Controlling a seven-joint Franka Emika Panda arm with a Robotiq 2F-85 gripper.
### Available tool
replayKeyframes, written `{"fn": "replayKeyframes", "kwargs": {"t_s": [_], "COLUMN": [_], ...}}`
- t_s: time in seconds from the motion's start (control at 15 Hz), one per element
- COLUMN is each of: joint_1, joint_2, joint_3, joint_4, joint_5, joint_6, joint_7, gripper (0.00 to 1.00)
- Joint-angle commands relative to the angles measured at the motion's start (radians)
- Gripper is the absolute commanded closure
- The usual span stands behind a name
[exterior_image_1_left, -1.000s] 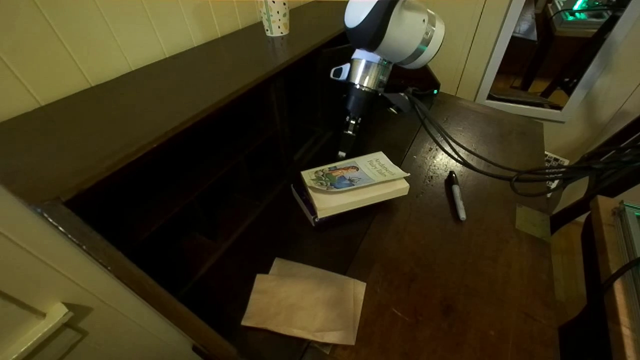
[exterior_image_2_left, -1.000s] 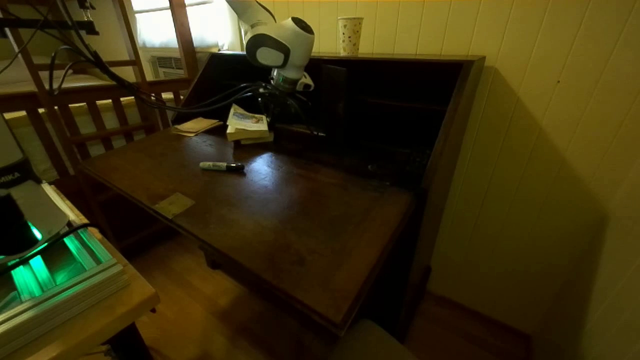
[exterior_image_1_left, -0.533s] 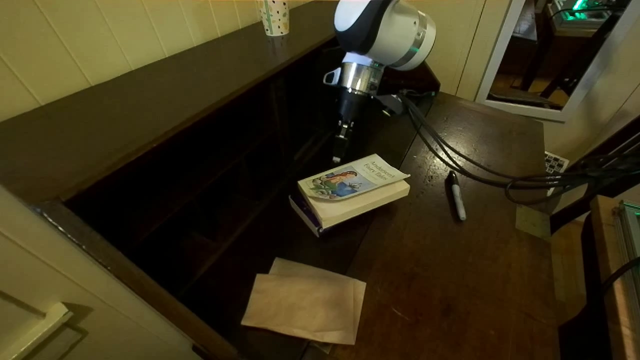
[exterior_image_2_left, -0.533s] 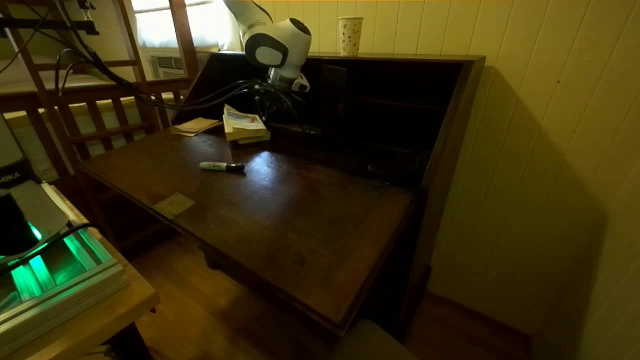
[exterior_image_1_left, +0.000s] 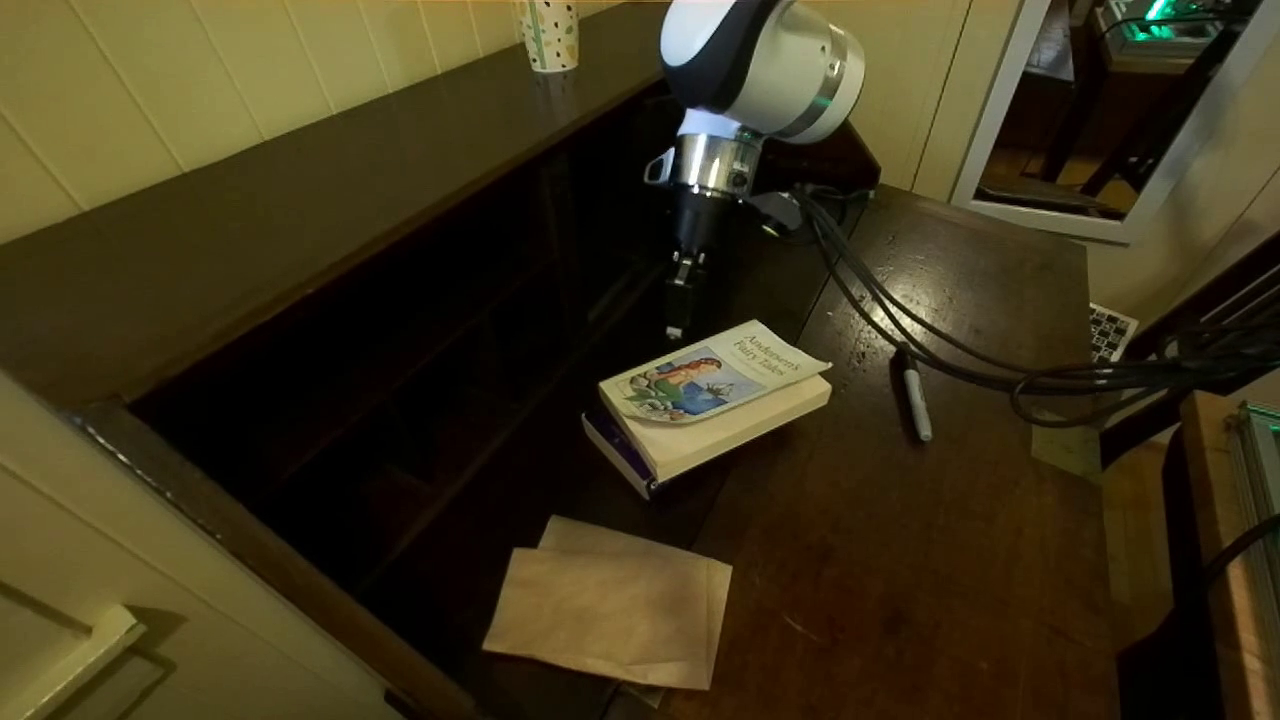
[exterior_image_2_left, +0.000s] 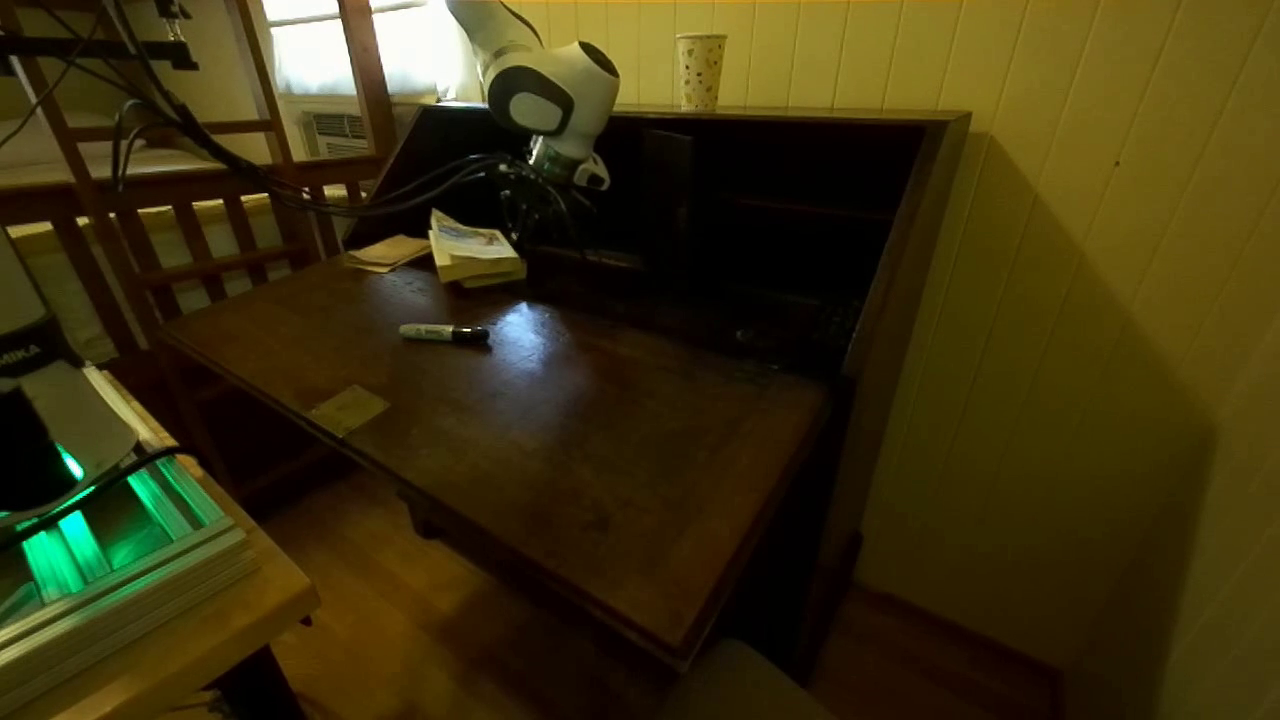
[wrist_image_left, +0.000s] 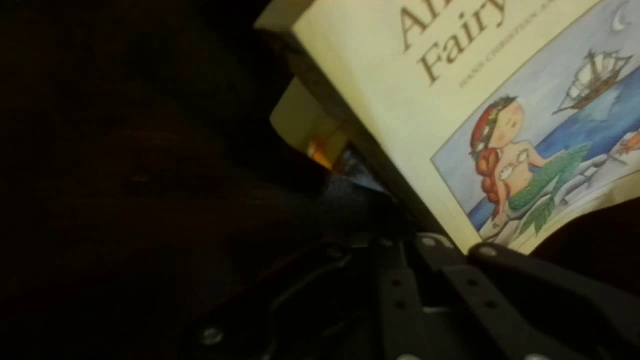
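Note:
My gripper (exterior_image_1_left: 675, 331) points down at the back edge of a small book stack, fingers together with nothing visible between them. On top lies a pale paperback, "Andersen's Fairy Tales" (exterior_image_1_left: 712, 380), its cover curling up at one corner. Beneath it is a second book (exterior_image_1_left: 618, 450) with a purple edge, turned at an angle to the upper one. In the wrist view the paperback's spine side (wrist_image_left: 350, 105) runs close beside the dark fingers, and a corner of the lower book (wrist_image_left: 298, 112) juts out. The fingertips are lost in shadow there, so exact contact is hidden.
Brown papers (exterior_image_1_left: 610, 610) lie on the desk beyond the books. A marker (exterior_image_1_left: 915, 400) rests on the wooden desktop (exterior_image_2_left: 560, 450). Dark shelf compartments line the back, under a ledge with a patterned cup (exterior_image_1_left: 550, 38). Cables (exterior_image_1_left: 930, 340) hang from the arm over the desk.
The gripper and both books have shifted together toward the brown papers, and the stack has turned slightly. Papers, marker and cup have stayed put. The gripper has remained shut.

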Motion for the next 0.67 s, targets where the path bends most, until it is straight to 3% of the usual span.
{"fn": "replayKeyframes", "kwargs": {"t_s": [0.0, 0.6], "joint_1": [0.021, 0.010], "joint_2": [-0.002, -0.133], "joint_3": [-0.028, -0.036], "joint_4": [0.009, -0.035], "joint_5": [0.001, 0.021], "joint_6": [-0.058, 0.052], "joint_7": [0.071, 0.071], "gripper": [1.00, 1.00]}}
